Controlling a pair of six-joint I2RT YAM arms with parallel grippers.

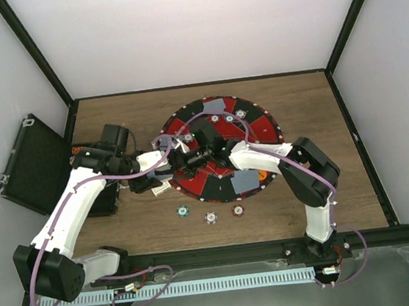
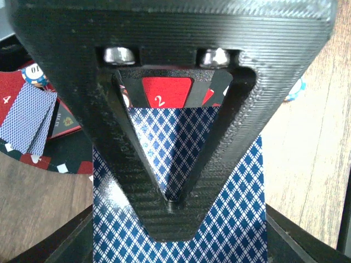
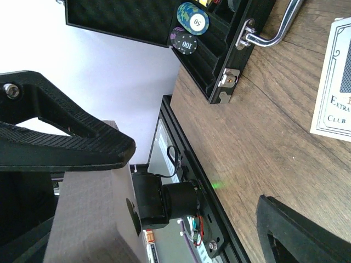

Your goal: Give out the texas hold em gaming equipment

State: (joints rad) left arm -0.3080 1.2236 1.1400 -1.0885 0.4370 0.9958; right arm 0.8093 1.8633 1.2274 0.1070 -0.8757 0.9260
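My left gripper [image 2: 173, 205] is shut on a stack of playing cards [image 2: 230, 219] with blue diamond backs, held over the near left edge of the round mat [image 1: 261, 128]. In the top view it [image 1: 163, 169] sits just left of my right gripper [image 1: 188, 147]. The right gripper [image 3: 196, 176] stands open with nothing between its fingers [image 3: 82, 139]. Two cards [image 2: 27, 118] lie face down on the mat beside a chip [image 2: 34, 74]. More cards [image 1: 215, 107] and chips [image 1: 240, 113] lie on the far side of the mat. Three chips [image 1: 211, 216] rest on the wood in front of it.
A black case [image 1: 32, 165] lies open at the left, its lid over the table edge. In the right wrist view it holds chips [image 3: 192, 22] in foam slots and has a metal handle [image 3: 274, 33]. A white card box [image 3: 334, 82] lies on the wood nearby.
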